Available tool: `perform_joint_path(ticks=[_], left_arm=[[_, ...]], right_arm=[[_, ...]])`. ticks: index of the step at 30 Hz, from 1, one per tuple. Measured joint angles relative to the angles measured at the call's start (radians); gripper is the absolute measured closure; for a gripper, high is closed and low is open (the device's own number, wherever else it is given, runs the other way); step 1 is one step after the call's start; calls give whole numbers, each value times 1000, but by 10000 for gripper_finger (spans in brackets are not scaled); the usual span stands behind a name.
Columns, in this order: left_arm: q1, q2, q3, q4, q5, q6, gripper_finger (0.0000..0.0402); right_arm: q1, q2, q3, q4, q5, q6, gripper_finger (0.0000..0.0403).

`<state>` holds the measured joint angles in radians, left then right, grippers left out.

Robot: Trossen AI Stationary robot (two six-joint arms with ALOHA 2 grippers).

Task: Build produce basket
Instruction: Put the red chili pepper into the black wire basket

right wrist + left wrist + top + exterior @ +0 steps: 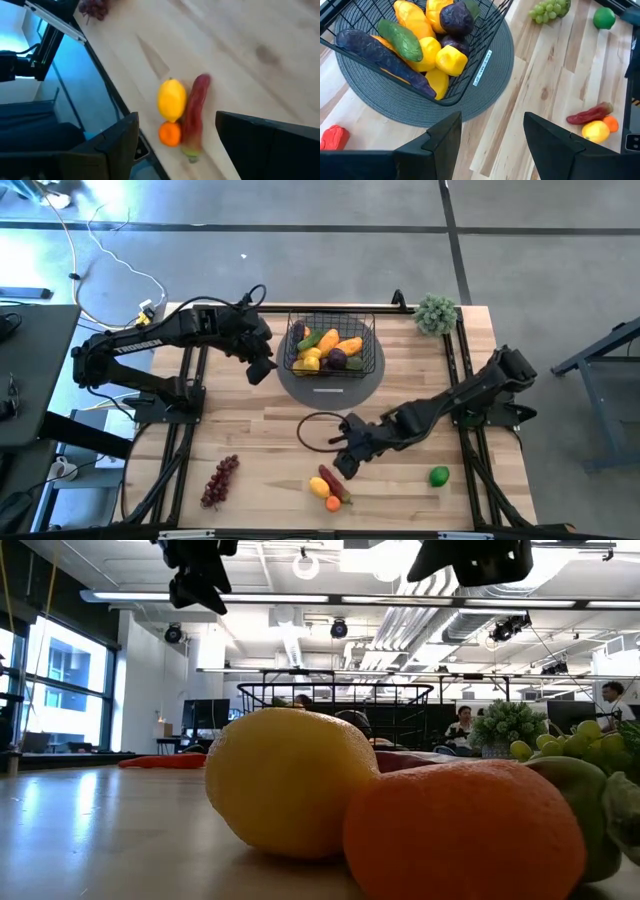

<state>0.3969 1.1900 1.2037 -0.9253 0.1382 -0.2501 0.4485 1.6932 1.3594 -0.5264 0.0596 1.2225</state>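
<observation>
Right hand (340, 463) hovered spread at 1 o'clock of the lemon (319, 486) — left hand (259, 370) spread at the basket's (329, 343) 8 o'clock.

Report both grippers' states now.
Left gripper: open, empty, beside the black wire-mesh basket.
Right gripper: open, empty, above the yellow lemon and red chili.

left claw (258, 370) open, right claw (340, 460) open
</observation>
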Motion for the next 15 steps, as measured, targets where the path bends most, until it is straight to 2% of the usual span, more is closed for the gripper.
perform_joint_path(ticks=[5,15], left_arm=[[0,0,0,0,-1,0,200],[0,0,0,0,-3,-1,200]], right_arm=[[19,50,0,49,-50,57,157],[25,130,0,68,-69,106,157]])
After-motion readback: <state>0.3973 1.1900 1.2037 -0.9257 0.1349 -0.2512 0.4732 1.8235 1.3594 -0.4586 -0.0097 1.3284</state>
